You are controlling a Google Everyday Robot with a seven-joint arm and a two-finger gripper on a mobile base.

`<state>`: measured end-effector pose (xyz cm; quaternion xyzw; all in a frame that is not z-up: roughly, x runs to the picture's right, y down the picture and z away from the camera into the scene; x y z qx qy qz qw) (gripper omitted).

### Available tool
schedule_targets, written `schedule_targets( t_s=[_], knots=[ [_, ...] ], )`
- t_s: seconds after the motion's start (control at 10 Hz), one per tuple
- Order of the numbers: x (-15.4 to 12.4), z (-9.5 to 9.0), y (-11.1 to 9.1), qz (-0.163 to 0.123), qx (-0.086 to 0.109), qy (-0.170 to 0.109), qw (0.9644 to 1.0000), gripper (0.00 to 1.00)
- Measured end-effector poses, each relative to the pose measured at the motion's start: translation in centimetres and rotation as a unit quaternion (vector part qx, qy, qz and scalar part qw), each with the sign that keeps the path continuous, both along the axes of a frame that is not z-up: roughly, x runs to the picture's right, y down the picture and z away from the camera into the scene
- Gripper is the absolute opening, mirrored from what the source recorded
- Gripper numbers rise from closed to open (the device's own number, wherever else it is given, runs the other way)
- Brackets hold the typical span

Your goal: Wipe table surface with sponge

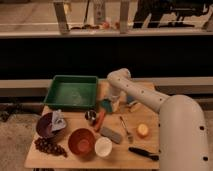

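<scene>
The light-brown wooden table surface [118, 157] fills the lower middle of the camera view. My white arm reaches in from the lower right and bends down at the table's far middle. My gripper [111, 102] points down at the tabletop just right of the green tray. The teal-green sponge [105, 105] sits at its tip, low on the wood, and the gripper is shut on it. The arm hides part of the table behind it.
A green tray [71, 92] lies at the far left. Near the front are a purple bowl with a cloth [49, 124], grapes [47, 147], an orange bowl [81, 141], a white cup [103, 147], a grey block [111, 134], a fork [125, 129], a yellow-orange fruit [143, 130] and a black tool [144, 153].
</scene>
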<state>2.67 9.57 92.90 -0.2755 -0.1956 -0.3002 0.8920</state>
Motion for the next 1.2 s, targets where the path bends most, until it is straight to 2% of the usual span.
schedule_targets(
  t_s=[0.1, 0.3, 0.5, 0.7, 0.9, 1.0, 1.2],
  knots=[
    [0.0, -0.7, 0.6, -0.010, 0.000, 0.005, 0.9999, 0.00],
    [1.1, -1.5, 1.7, -0.010, -0.004, 0.020, 0.9997, 0.00],
    [4.0, -2.1, 2.1, 0.011, 0.000, 0.046, 0.9989, 0.00],
    [7.3, -2.4, 1.9, 0.037, 0.009, 0.075, 0.9964, 0.00],
    [10.0, -1.6, 1.1, 0.066, 0.017, 0.106, 0.9920, 0.00],
    [10.6, -1.0, 0.5, 0.076, 0.021, 0.114, 0.9904, 0.00],
    [10.4, 0.8, -1.5, 0.081, 0.027, 0.118, 0.9894, 0.00]
  ],
)
